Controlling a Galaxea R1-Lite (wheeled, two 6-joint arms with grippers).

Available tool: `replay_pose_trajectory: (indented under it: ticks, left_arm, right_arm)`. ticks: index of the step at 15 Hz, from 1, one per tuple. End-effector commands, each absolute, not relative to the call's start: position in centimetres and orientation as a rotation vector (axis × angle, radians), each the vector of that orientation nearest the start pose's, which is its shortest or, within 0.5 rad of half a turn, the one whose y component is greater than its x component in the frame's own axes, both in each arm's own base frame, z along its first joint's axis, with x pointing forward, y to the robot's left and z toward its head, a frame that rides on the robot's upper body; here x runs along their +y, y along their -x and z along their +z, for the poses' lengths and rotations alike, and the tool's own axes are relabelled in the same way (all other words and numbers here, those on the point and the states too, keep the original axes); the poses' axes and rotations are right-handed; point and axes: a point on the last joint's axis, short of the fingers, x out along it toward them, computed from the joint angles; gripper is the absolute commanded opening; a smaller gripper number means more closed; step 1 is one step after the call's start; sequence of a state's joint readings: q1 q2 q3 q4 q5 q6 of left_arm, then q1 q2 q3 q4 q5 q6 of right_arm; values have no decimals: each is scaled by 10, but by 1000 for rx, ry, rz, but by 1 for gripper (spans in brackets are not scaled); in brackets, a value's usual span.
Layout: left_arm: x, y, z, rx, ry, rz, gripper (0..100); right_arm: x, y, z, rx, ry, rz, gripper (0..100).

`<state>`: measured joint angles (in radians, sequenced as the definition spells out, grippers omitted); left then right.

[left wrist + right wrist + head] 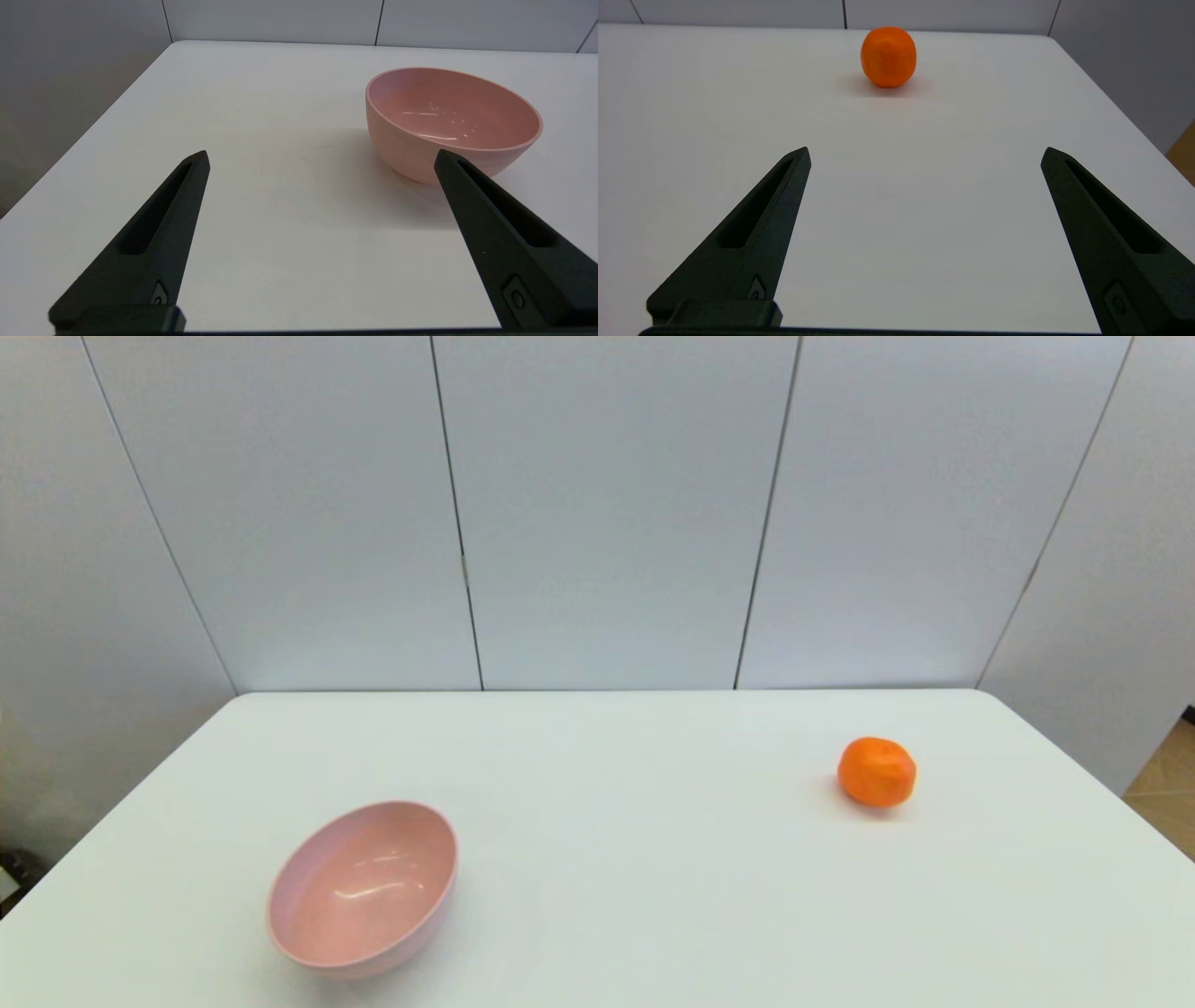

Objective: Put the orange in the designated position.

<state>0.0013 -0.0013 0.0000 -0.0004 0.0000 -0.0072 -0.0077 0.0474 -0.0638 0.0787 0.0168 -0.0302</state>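
Note:
The orange [877, 772] rests on the white table at the right, toward the back, and shows again as the orange [888, 57] in the right wrist view, well ahead of my right gripper [924, 156]. That gripper is open with nothing between its fingers. An empty pink bowl [364, 889] stands at the front left of the table. In the left wrist view the bowl [451, 121] sits just beyond my left gripper [322, 158], which is also open and empty. Neither arm shows in the head view.
The white table [616, 803] ends at a straight far edge against grey wall panels. Its right edge drops off toward a wooden floor [1167, 784]. The left edge runs close beside the bowl's side of the table.

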Motion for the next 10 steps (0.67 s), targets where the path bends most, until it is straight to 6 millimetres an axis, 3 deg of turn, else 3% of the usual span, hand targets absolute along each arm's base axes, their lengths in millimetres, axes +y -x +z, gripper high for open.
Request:
replay_pose_trajectory:
  ticks: [1, 5, 7, 10]
  left_arm:
    - [0, 23, 75, 0, 8, 2, 100]
    - [0, 23, 76, -2, 8, 2, 100]
    - [0, 23, 75, 0, 8, 2, 100]
    - [0, 23, 75, -2, 8, 2, 100]
  right_arm:
    - [1, 17, 130, 106, 32, 16, 100]
    - [0, -18, 191, 207, 77, 16, 100]
    - [0, -54, 226, 337, 106, 24, 100]
    - [-1, -109, 242, 520, 196, 64, 100]
